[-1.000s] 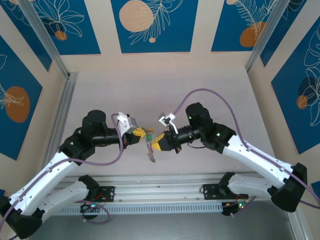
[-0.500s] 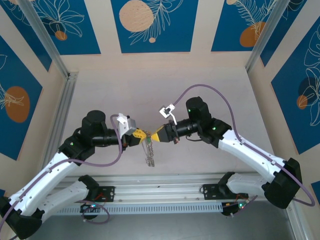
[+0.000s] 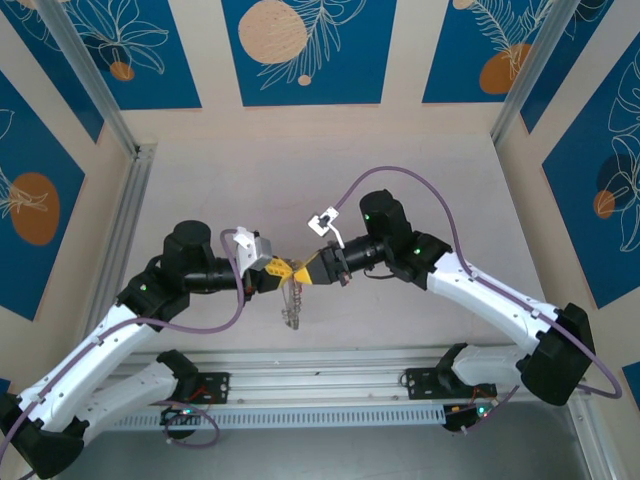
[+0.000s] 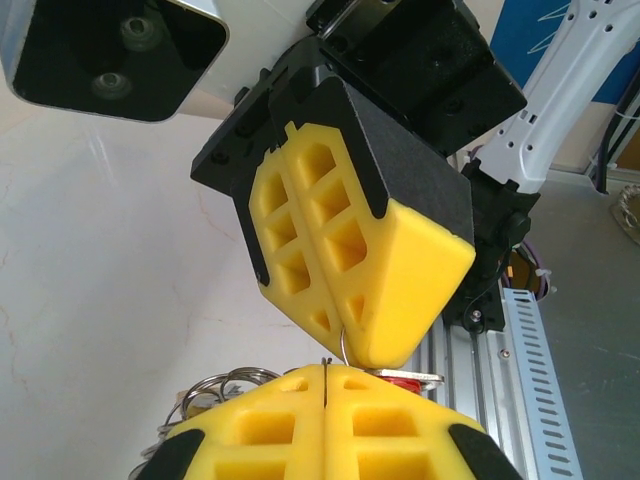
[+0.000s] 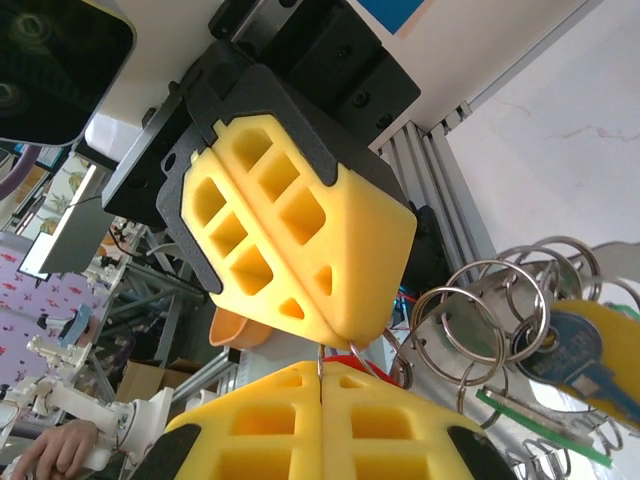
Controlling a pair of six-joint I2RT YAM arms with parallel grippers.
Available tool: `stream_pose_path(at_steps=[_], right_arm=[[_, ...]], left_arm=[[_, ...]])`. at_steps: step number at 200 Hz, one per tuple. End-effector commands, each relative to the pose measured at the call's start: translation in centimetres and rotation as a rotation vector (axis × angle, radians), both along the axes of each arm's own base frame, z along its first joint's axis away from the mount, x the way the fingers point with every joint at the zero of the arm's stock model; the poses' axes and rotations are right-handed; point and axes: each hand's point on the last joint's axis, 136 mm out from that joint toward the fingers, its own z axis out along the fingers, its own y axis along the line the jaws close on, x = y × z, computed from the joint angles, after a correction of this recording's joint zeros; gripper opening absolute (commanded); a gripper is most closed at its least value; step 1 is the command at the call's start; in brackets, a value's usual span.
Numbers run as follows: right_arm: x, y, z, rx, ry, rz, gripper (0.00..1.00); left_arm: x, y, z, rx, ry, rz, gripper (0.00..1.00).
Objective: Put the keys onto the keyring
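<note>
Here — pale table (image 3: 400, 160), blue floral walls (image 3: 340, 60)

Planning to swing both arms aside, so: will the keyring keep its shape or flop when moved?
Probably floppy: the keyring hangs limp below where the left tool and right tool meet. Its loosely linked rings would likely swing and tangle. It seems light, thin wire, so a shut tool should carry it easily.
</note>
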Motion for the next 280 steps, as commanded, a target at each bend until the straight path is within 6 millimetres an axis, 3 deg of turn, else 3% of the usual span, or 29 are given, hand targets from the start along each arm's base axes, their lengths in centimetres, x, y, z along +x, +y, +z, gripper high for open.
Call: stream_pose_path(at_steps=[1,95,144,233,280], right_arm=[[-0.1,0.2,0.5,0.008,0.025,0.016,0.0],[1.9,-1.2,-1.0,-0.047,0.088,-0.083,0.0],[1.6,-1.3,-1.0,-0.055,0.097,-0.068,0.0],[-0.3,-1.8,1.5,-0.002,0.034,-0.006,0.0],[-0.2,-1.1,2.4,0.014,0.041,0.02,0.0]], left_arm=[[-0.4,0.1,1.8,-0.047,-0.076,-0.029,0.0],[-0.5,0.1,1.8,-0.047,-0.075,-0.033,0.0],[-0.4,0.0,1.7,-0.046,-0.073,-0.037,0.0],[0.4,0.3,1.4,-0.018,-0.094,0.012,0.0],[0.9,0.1,3.1,-0.049,-0.119,0.029,0.0]])
